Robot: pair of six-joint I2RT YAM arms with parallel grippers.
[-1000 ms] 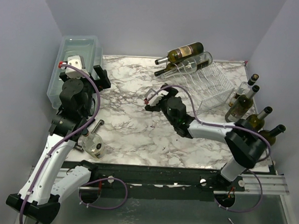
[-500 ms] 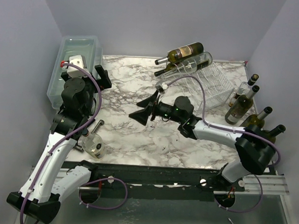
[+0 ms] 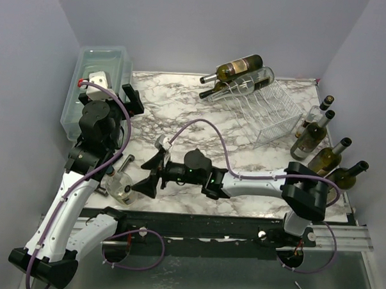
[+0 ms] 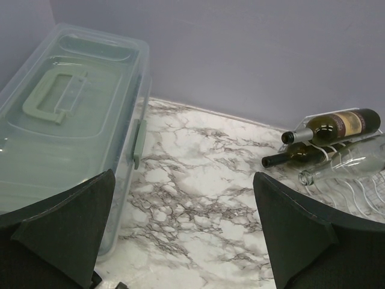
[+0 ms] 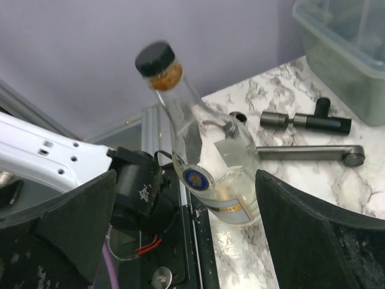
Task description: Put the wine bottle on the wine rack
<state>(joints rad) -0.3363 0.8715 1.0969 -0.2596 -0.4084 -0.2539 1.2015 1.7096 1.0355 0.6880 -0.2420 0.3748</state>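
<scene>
we judge the task barely begun: the wine bottle (image 3: 121, 187), clear glass with a dark cap, stands upright on the marble surface (image 3: 174, 124) in the lower left of the top view, close to the left arm's base. it is well apart from the wine rack (image 3: 271, 113) in the upper right, which already carries three bottles (image 3: 238, 68) at its upper left end. the right gripper (image 3: 142, 177) reaches low across the surface toward it, jaws spread wide and holding nothing, just beside the bottle but, as far as we can tell, not touching it. the left gripper (image 3: 132, 98) hangs high near the translucent bin (image 3: 110, 61) in the upper left, its jaws also spread and empty. what is left, in our reading, is all of it: closing on the bottle, lifting, carrying it across and laying it in a free channel. the top view gives the layout and four more bottles (image 3: 318, 134) standing along the right edge, but the target is small there. the right wrist view shows it better: body and label centred between the two fingers (image 5: 78, 223), cork under the cap, a dark t-shaped metal piece (image 5: 304, 121) lying behind. only the left wrist view shows the rack's bottles from the side, necks pointing to frame left.
</scene>
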